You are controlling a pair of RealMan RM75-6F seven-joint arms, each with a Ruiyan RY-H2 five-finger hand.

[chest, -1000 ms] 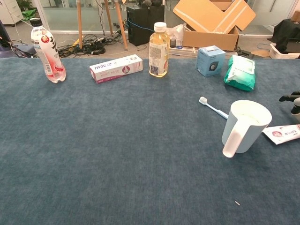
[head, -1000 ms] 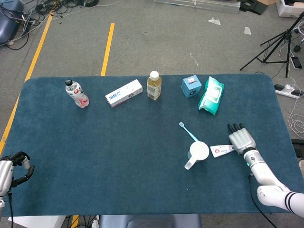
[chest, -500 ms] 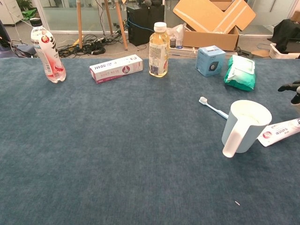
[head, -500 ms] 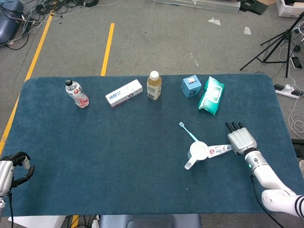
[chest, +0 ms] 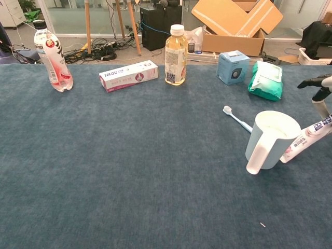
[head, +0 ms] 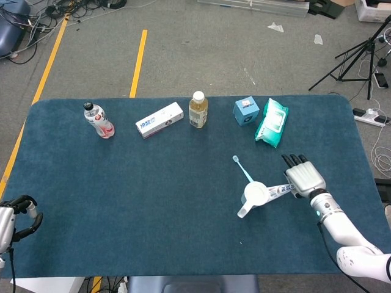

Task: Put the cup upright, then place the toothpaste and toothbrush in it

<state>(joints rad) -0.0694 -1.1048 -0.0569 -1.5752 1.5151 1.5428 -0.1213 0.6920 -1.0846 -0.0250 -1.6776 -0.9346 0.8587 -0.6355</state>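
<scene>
Right hand: the right hand [head: 303, 179] gripped the toothpaste [chest: 306, 140], tilted, its lower end against the cup [chest: 271, 139].
Left hand: the left hand [head: 17, 215] hung at the table [head: 122, 201] edge, fingers curled on nothing.
Cup: upright, handle toward the robot.
Toothbrush: the toothbrush [head: 242, 170] lay behind the cup, touching it.
Surroundings: far off stood a juice bottle [chest: 175, 47], blue box [chest: 233, 66] and wipes pack [chest: 265, 79].

Cup [chest: 272, 138]: pale blue, upright, open mouth up, handle toward 7 o'clock. Toothbrush [chest: 236, 119]: light blue, flat on tabletop at cup's 11 o'clock, head pointing away. Toothpaste [chest: 307, 140]: white tube at cup's 3 o'clock, tilted, near end touching cup wall.
</scene>
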